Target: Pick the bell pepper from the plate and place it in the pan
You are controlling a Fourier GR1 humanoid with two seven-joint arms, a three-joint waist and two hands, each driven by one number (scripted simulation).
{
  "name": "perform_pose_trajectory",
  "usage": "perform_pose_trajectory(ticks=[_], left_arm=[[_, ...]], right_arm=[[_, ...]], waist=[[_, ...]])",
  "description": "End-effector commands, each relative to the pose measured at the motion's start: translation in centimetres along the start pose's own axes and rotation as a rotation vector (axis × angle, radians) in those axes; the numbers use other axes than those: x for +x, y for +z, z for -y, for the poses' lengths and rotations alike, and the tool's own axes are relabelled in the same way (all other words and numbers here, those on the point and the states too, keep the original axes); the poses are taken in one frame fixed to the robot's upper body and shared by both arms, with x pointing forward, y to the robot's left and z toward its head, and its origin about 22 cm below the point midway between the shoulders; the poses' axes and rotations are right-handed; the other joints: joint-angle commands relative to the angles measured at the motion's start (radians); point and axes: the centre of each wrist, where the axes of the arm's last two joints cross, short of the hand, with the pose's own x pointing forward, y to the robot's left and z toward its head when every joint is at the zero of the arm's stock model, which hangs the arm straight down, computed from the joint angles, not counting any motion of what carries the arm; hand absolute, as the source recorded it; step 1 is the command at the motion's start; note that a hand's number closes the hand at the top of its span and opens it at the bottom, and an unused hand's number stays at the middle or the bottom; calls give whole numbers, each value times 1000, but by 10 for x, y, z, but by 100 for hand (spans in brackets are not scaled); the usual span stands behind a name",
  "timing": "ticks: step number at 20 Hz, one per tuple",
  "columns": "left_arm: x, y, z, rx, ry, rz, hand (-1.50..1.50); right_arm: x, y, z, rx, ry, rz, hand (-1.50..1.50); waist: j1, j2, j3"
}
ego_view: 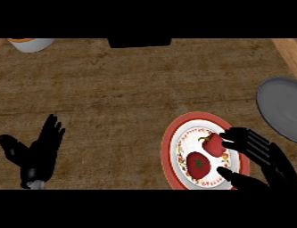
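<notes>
A red bell pepper (211, 144) lies on the upper part of a white plate with a red rim (170, 149), at the lower right of the counter. A round red tomato (197, 164) sits just below it on the same plate. My right hand (267, 156) comes in from the lower right and is open. Its fingers (237, 137) reach the pepper's right side and its thumb (241, 179) lies over the plate's lower right rim. A grey pan (287, 109) lies at the right edge, above that hand. My left hand (37, 153) rests open at the lower left, fingers up.
A white bowl (30, 43) with something orange inside stands at the far left corner. A black object (139, 42) sits at the middle of the far edge. Wooden strips border the brown counter top on both sides.
</notes>
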Motion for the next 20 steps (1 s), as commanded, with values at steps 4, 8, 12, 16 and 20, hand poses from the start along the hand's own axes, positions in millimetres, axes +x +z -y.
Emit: perform_pose_trajectory(ticks=[4, 8, 12, 16, 20], left_arm=[[-27, 10, 12, -31, -6, 8, 0], [-7, 3, 10, -49, -1, 12, 0], [-31, 6, 29, -50, -33, -2, 0], [-10, -1, 13, -51, -29, 8, 0], [-7, -1, 15, -66, -31, 28, 0]], right_arm=[[23, 82, -35, -119, 338, 5, -150], [58, 55, -43, -185, 404, -50, -150], [76, 29, -37, -149, 478, -168, -150], [55, 26, -23, 66, 668, -331, -150], [59, 8, -30, 193, 830, -460, -150]], waist=[[37, 11, -2], [56, 14, -4], [57, 16, -6], [70, 21, -10], [79, 20, -9]])
